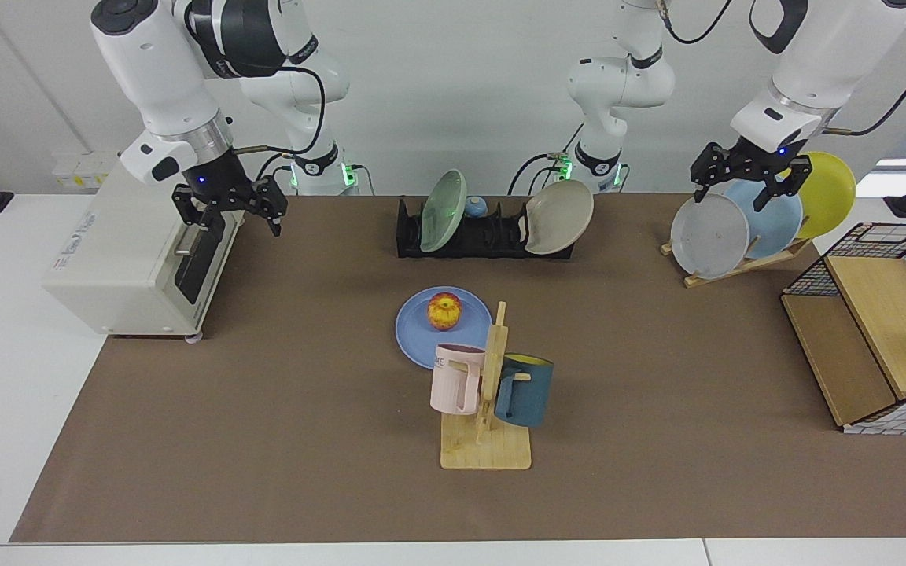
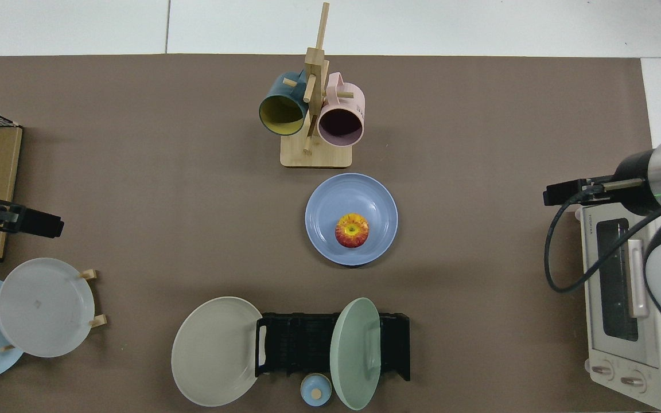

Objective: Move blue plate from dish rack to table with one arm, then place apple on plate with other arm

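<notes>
Blue plate: the blue plate [image 1: 443,328] lies flat on the brown table [image 1: 264,440], near the middle. It is out of the dish rack. In the top view [image 2: 351,218] it sits between the dish rack and the mug stand.

Apple: the apple [image 1: 444,310] sits on the blue plate, a little off the middle. No claw touches it. From above [image 2: 352,230] you can see blue plate all around it.

Dish rack: the black dish rack [image 1: 484,236] stands at the back of the table. It holds a green plate [image 1: 443,210] standing up and a tan plate [image 1: 559,217] leaning at one end.

Mug stand: a wooden mug stand [image 1: 487,409] with a pink mug [image 1: 456,378] and a dark blue mug [image 1: 524,390] stands just in front of the blue plate.

Right claw: the right claw [image 1: 230,214] hangs high up by the white oven [image 1: 119,251], far from the plate. Its two fingers are apart and hold nothing.

Left claw: the left claw [image 1: 745,176] hangs over the wooden stand with the grey plate [image 1: 709,235], the light blue plate and the yellow plate. Its fingers are apart and hold nothing.

How far along: both jobs look done. The plate is on the table and the apple is on the plate.

What is left: I think nothing, except for the arms to rest.
</notes>
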Robot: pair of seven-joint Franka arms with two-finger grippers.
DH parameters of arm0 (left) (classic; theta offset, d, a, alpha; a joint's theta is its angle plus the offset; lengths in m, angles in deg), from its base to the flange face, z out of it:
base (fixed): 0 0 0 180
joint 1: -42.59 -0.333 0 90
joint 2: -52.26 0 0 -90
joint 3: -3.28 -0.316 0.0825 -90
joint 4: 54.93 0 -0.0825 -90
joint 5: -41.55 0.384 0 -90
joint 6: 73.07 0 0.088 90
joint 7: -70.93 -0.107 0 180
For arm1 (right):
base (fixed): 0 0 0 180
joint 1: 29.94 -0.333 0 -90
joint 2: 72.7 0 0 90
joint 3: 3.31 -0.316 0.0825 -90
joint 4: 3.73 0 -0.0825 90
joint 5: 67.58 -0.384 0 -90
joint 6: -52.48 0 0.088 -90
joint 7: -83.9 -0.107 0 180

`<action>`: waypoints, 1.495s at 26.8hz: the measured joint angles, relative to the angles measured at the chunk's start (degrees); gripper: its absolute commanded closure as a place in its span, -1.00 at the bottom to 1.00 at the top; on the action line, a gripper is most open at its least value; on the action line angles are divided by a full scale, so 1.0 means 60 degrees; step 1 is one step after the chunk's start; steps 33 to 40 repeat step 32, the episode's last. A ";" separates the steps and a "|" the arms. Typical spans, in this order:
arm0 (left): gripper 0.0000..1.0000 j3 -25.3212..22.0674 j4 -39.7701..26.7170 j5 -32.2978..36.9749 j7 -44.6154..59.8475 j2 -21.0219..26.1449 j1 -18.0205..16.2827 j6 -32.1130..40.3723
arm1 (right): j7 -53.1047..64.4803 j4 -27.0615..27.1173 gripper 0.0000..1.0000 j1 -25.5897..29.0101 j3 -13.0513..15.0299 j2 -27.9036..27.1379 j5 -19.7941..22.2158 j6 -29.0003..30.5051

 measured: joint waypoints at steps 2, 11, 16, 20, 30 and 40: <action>-1.00 0.0000 0.0000 0.0000 -0.0001 0.0000 0.0000 0.0000 | 0.0120 0.0177 -0.98 0.0092 0.0002 0.0031 0.0104 -0.0104; -1.00 -0.0026 0.0000 0.0000 -0.0002 0.0000 0.0000 0.0000 | 0.0359 0.0346 -0.99 0.0318 0.0012 0.0069 0.0144 -0.0209; -1.00 -0.0026 0.0000 0.0000 -0.0003 0.0000 0.0000 0.0000 | 0.0359 0.0350 -0.99 0.0328 0.0012 0.0069 0.0144 -0.0209; -1.00 -0.0019 0.0000 0.0000 -0.0003 0.0000 0.0000 0.0002 | 0.0332 0.0351 -0.99 0.0352 0.0012 0.0069 0.0159 -0.0209; -1.00 -0.0015 -0.0041 0.0000 -0.0003 0.0000 0.0000 0.0005 | 0.0332 0.0355 -0.99 0.0367 0.0006 0.0069 0.0223 -0.0209; -1.00 -0.0015 -0.0066 0.0000 -0.0003 -0.0002 0.0000 0.0006 | 0.0332 0.0355 -0.99 0.0370 0.0007 0.0069 0.0223 -0.0209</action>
